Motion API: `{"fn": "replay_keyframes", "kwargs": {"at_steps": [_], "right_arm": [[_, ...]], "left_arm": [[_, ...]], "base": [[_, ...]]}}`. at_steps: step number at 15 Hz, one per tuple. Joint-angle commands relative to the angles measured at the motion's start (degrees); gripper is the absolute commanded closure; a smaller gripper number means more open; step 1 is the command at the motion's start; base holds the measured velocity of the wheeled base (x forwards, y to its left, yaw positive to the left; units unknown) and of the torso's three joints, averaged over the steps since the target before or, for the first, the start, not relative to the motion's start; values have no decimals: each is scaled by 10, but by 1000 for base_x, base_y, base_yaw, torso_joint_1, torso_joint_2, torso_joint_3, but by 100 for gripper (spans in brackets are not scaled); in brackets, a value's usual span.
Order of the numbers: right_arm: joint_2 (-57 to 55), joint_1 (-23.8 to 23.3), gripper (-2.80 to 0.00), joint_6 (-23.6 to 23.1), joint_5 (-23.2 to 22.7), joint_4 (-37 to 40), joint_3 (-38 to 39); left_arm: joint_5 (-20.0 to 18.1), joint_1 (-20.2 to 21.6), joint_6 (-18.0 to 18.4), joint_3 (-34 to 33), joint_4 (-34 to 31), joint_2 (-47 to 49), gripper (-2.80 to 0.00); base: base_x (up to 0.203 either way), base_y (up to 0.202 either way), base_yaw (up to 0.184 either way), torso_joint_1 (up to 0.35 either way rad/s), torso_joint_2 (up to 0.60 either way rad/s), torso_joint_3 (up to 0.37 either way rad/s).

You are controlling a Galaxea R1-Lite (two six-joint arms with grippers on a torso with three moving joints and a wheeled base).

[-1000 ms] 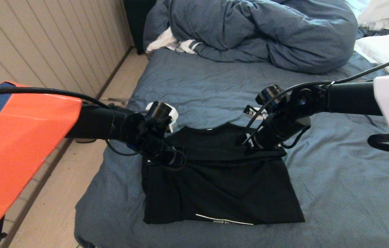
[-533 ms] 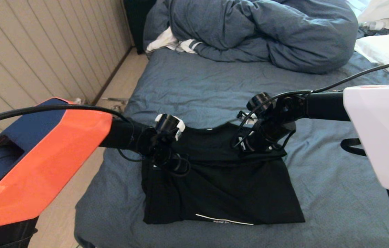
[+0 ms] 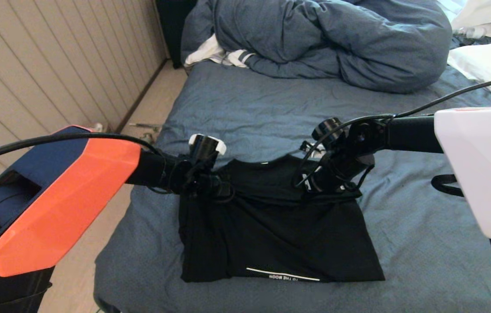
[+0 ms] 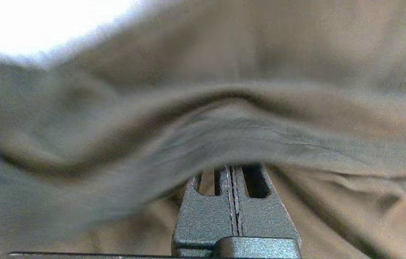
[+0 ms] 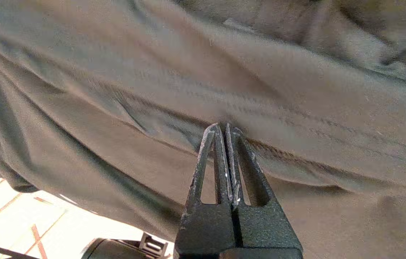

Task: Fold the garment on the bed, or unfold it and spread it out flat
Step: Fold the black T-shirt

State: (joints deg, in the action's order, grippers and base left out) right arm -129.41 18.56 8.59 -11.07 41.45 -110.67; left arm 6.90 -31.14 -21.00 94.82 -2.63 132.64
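Both arms reach inward; the left gripper [image 3: 223, 191] and right gripper [image 3: 310, 184], mid-frame, each pinch the T-shirt's [image 3: 280, 234] far fold above the bed [image 3: 250, 104].

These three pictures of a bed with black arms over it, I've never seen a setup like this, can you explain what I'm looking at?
It is a two-armed robot working on a black short-sleeved T-shirt that lies on a bed with a wrinkled slate-blue sheet. The wide picture comes from a camera on its head. The two close-ups come from cameras on its wrists, looking along the fingers. The left gripper and right gripper are each shut on the shirt's far edge, one at each end. A bunched blue-grey duvet and a white pillow lie further back.
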Motion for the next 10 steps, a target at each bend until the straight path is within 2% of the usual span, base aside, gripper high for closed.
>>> {"fn": "replay_keyframes", "kwargs": {"at_steps": [1,6,10], "right_arm": [[5,0,0,1,-1,2,1],[7,1,0,6,-1,2,4],[7,2,0,8,-1,-1,4]], "left_arm": [[9,10,-3,18,8,5,0],[50,18,-51,131,-4,41,0],[58,25,-55,137,-8,24,0]], "base": [[0,0,0,0,0,0],[0,0,0,0,0,0],[0,0,0,0,0,0]]}}
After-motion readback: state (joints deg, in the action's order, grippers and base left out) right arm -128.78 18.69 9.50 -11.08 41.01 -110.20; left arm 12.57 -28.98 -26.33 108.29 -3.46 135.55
